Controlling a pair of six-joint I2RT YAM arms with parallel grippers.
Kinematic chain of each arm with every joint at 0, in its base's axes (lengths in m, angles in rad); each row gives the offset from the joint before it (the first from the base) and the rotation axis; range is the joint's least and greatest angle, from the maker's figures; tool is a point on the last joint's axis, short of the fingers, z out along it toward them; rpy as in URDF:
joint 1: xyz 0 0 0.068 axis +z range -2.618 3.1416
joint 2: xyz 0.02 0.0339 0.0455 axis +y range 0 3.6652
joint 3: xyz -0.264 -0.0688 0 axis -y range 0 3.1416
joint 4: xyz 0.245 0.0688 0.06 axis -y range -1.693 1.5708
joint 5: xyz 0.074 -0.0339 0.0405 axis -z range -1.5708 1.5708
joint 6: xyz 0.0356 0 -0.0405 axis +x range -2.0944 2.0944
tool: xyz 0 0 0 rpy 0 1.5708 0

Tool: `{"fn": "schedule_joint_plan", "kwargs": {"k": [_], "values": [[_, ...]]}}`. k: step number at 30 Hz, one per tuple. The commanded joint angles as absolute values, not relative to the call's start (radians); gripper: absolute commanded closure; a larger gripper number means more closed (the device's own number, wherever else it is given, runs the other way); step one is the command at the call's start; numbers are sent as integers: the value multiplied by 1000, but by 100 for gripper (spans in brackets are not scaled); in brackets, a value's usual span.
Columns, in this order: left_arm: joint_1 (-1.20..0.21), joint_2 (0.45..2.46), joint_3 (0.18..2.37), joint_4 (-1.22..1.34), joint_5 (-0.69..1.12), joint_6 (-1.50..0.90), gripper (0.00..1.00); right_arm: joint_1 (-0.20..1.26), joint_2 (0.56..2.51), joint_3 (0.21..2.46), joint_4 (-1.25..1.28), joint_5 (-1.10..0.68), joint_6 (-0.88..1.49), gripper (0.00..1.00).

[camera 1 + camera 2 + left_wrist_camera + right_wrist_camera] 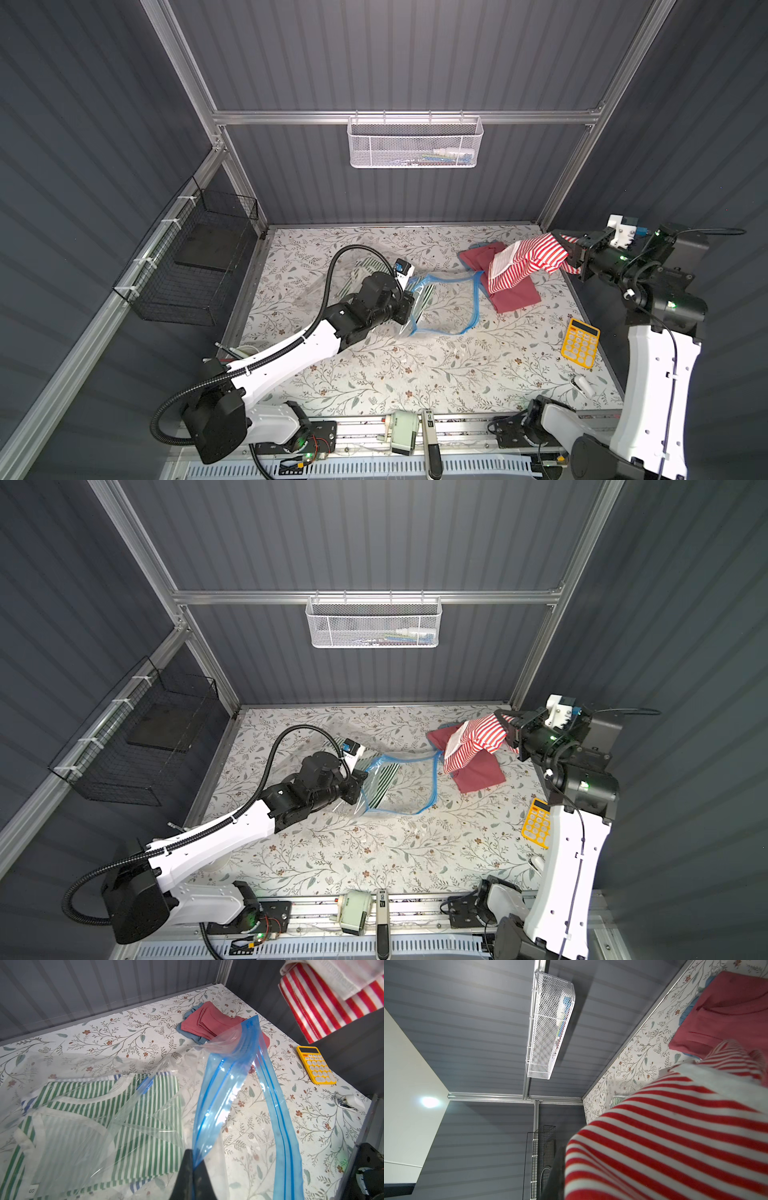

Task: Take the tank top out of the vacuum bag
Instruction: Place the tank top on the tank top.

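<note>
A floral-patterned table point(374, 374) fills the floor of a grey-walled booth. Near its middle lies the vacuum bag point(422, 297), clear and crinkled, flat on the table. Its blue zip strip point(475, 299) is parted into an open loop at the end facing the right arm.

Inside the bag, at the end away from the zip, a green-and-white striped top point(141, 1109) lies flat under the plastic.

Just past the bag's open mouth, on the right arm's side, a red-and-white striped tank top point(519, 262) hangs in the air, fully outside the bag. Below it, touching the bag's zip corner, sits a folded maroon cloth point(519, 297) on a blue cloth point(188, 1028).

The right gripper point(566, 254), raised beyond the bag's mouth, has its jaws clamped on a bunch of the tank top. The left gripper point(192, 1164), over the bag's near zip edge, has its jaws pinched closed on the blue plastic.

A yellow calculator point(580, 343) lies well apart from the bag, by the right arm.
</note>
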State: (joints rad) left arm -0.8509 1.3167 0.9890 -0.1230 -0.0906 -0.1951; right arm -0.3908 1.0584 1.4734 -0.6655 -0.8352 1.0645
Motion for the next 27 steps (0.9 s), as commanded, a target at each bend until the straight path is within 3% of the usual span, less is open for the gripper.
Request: {"fn": "schedule_joint_plan", "kwargs": {"k": [1, 27], "values": [[-849, 1310, 1032, -169, -108, -193, 100, -400, 1073, 1452, -567, -822, 1037, 100], [-849, 1357, 1075, -191, -127, -186, 100, -401, 1235, 1390, -394, -795, 997, 100]]}}
